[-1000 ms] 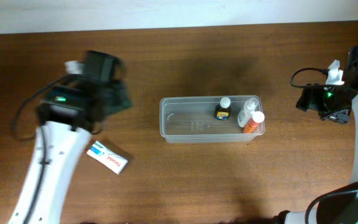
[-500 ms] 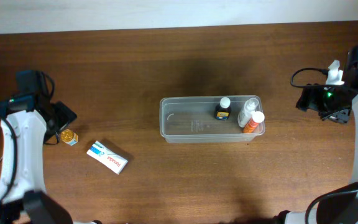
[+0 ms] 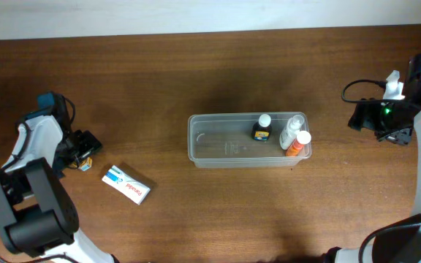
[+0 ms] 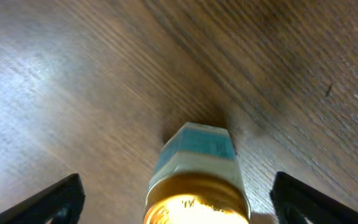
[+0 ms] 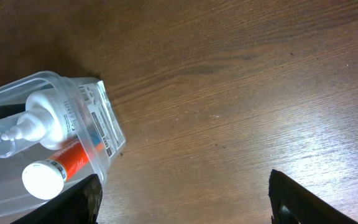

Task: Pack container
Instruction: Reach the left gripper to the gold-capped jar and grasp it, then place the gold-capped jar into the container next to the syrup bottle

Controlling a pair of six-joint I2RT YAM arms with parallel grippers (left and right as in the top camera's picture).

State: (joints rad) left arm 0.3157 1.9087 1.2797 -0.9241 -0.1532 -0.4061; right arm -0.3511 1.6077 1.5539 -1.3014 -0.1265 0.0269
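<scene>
The clear plastic container (image 3: 225,146) stands at the table's middle and holds a dark bottle with a white cap (image 3: 262,128), a white pump bottle (image 3: 291,130) and an orange tube with a white cap (image 3: 297,143). Its corner shows in the right wrist view (image 5: 101,134). A small jar with a gold lid (image 4: 194,180) lies on the table at the far left, also in the overhead view (image 3: 85,164). My left gripper (image 4: 176,199) is open around the jar, a finger on each side, not touching it. My right gripper (image 5: 182,196) is open and empty, to the right of the container.
A white and blue box (image 3: 126,184) lies on the wood table to the right of the small jar. The table's back edge runs along the top of the overhead view.
My left arm has swung from over the table's left middle to the far left and lowered its open gripper around the small jar. The right arm has not moved.
</scene>
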